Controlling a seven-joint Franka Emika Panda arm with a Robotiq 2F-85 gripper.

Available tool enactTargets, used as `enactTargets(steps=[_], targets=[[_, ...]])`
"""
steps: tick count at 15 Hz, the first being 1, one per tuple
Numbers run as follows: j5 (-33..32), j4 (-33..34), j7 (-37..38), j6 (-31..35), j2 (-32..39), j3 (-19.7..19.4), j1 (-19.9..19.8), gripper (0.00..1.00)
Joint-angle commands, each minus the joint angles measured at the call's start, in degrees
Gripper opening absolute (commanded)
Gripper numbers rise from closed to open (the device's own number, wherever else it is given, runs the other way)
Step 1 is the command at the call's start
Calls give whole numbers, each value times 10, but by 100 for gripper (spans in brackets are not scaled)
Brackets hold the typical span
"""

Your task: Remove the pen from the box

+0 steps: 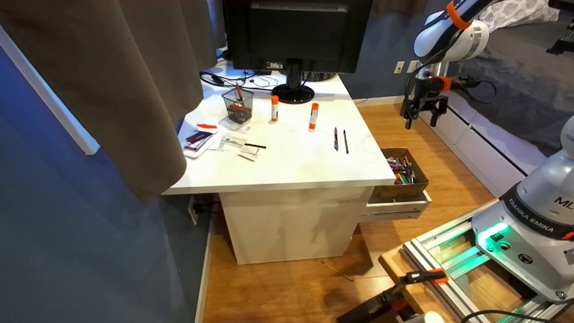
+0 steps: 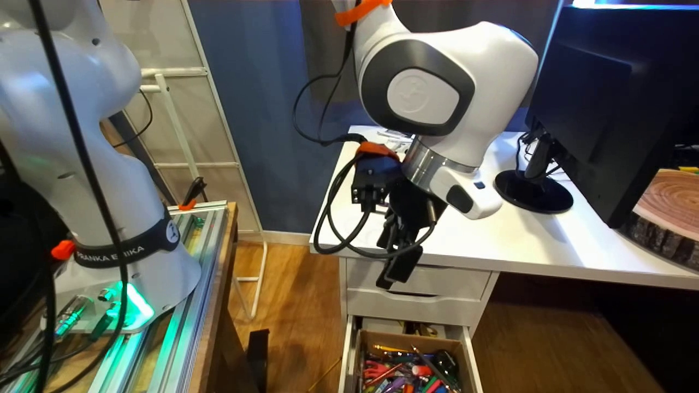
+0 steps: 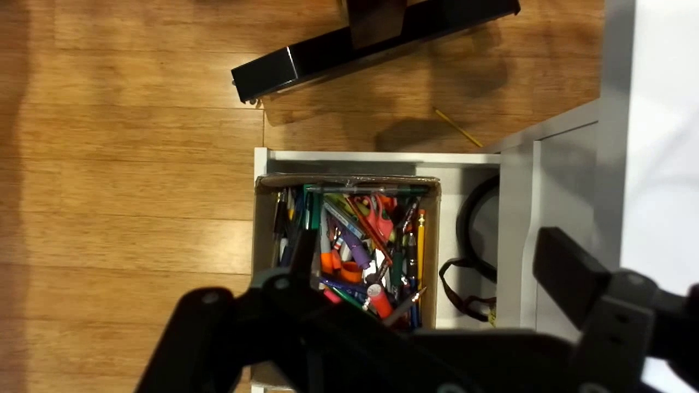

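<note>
Gripper [image 1: 420, 122] is held up at the upper right in an exterior view, jaws spread wide apart — nothing gripped. Box [image 3: 265, 229] is seen below it in the wrist view, middle of the frame, seated in a pulled-out white drawer [image 3: 349, 156] and packed with pens and other stationery. A slim dark pen [image 3: 404, 190] is laid along the upper wall inside the box; which pen is meant can't be told. Pink scissors [image 3: 384, 225], a red tube [image 3: 381, 304] and a yellow pencil [image 3: 420, 245] are mixed in — the lower part of the box is partly hidden by the gripper. In an exterior view a purple pen [image 1: 336, 139] and a thin black pen [image 1: 345, 141] are laid near each other at the right of the white desk [image 1: 296, 166]. Two orange-and-white tubes [image 1: 275, 108] are stood on end at upper middle, a mesh cup [image 1: 240, 117] just left of them.
</note>
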Motion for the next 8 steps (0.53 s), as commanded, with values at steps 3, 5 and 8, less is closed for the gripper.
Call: enactTargets(steps=[3,5,8], targets=[[0,1,-1,-2,-6,-2,3,100],[0,1,-1,-2,-8,-2,3,100],[-7,28,24,29,37,-10,1,100]])
